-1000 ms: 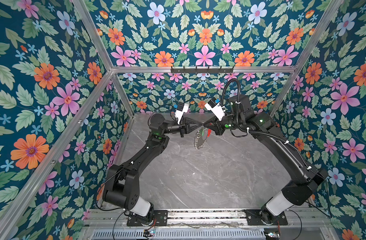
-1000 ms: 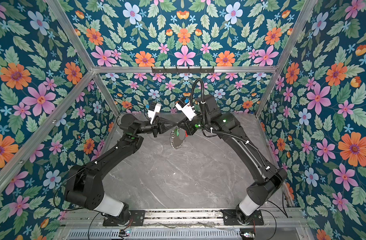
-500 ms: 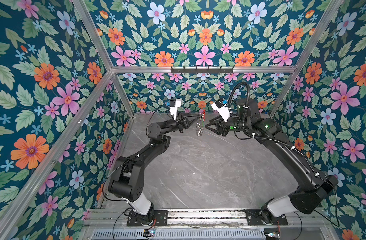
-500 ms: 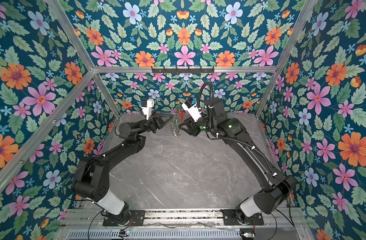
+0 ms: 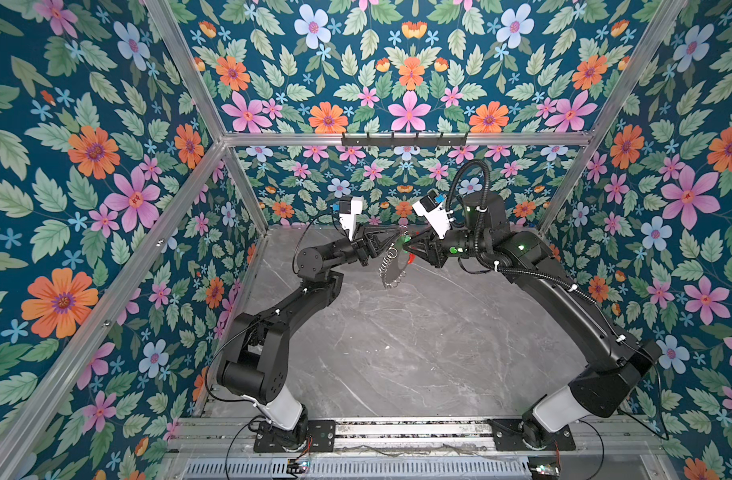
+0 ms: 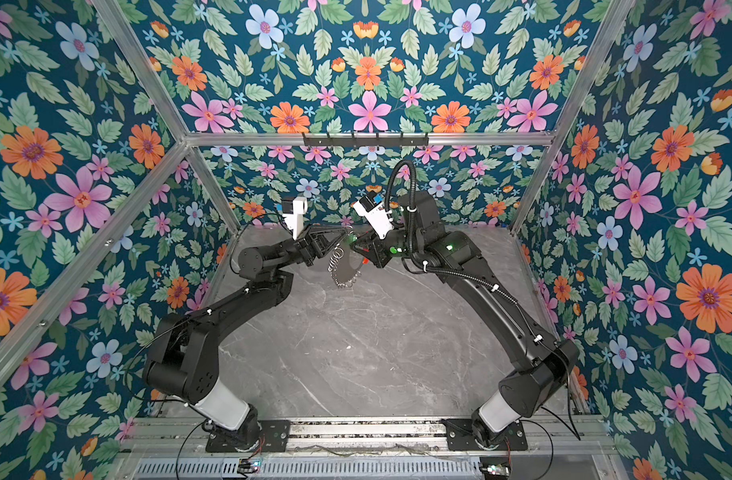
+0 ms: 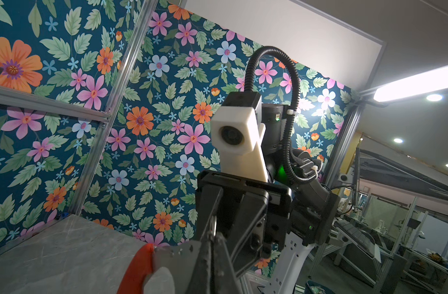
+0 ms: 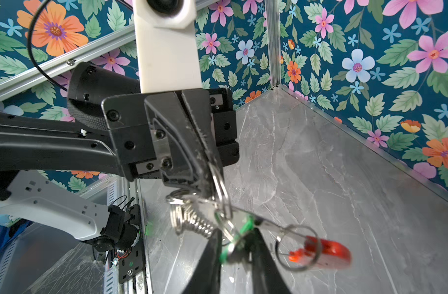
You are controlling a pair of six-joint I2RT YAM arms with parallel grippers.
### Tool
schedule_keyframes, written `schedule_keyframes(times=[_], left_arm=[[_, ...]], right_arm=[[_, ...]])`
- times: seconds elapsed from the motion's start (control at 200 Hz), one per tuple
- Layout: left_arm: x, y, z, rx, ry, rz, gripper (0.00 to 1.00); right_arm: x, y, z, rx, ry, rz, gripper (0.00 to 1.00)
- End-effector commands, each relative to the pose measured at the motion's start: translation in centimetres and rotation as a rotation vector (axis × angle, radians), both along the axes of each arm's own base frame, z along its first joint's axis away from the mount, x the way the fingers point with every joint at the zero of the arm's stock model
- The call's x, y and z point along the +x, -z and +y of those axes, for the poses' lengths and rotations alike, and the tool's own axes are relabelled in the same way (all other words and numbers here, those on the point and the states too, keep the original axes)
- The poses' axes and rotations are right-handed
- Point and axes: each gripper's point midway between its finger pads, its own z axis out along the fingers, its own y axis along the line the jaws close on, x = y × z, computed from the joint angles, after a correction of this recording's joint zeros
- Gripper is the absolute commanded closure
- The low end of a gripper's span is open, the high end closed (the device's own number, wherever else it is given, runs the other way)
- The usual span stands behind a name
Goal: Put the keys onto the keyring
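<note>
Left gripper [image 5: 396, 239] has its jaws clamped on the keyring [image 5: 391, 270], which hangs in the air above the back of the worktop [image 5: 397, 353]. Right gripper [image 5: 409, 246] meets it tip to tip, jaws narrow, pinching the green key [image 8: 239, 226] just beside the ring's silver loops

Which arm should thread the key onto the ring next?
Right: the right gripper pinches the green key close by the keyring, while the left gripper is shut on that ring, holding it up.
</note>
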Motion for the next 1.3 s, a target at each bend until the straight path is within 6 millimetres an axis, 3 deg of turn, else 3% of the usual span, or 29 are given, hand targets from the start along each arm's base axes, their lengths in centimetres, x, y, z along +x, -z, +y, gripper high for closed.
schedule_keyframes(times=[0.0,0.07,0.495,0.955,1.05,1.135,1.18,1.295], left_arm=[[-0.7,-1.1,0.4,-0.035,-0.006,-0.049,1.0],[-0.7,-1.2,0.5,-0.039,-0.008,-0.05,1.0],[-0.8,-1.4,0.1,-0.056,0.002,-0.055,1.0],[-0.8,-1.5,0.1,-0.062,0.004,-0.061,1.0],[-0.8,-1.4,0.1,-0.06,0.004,-0.058,1.0],[-0.9,-1.4,0.1,-0.059,0.005,-0.058,1.0],[-1.0,-1.4,0.1,-0.059,0.007,-0.059,1.0],[-1.0,-1.5,0.2,-0.06,0.004,-0.061,1.0]], right_arm=[[0.2,-1.0,0.3,0.026,-0.007,-0.037,0.92],[0.0,-0.8,0.4,0.023,-0.016,-0.027,1.0],[-1.4,0.8,2.4,-0.014,-0.118,0.073,1.0],[-1.1,0.5,0.3,-0.041,-0.014,0.002,1.0],[-1.1,0.6,-0.1,-0.047,0.0,-0.001,0.9],[-1.1,0.8,-0.5,-0.055,0.019,-0.005,0.61],[-1.2,0.8,-0.7,-0.058,0.026,-0.01,0.51],[-1.3,0.6,-1.3,-0.06,0.047,-0.024,0.42]])
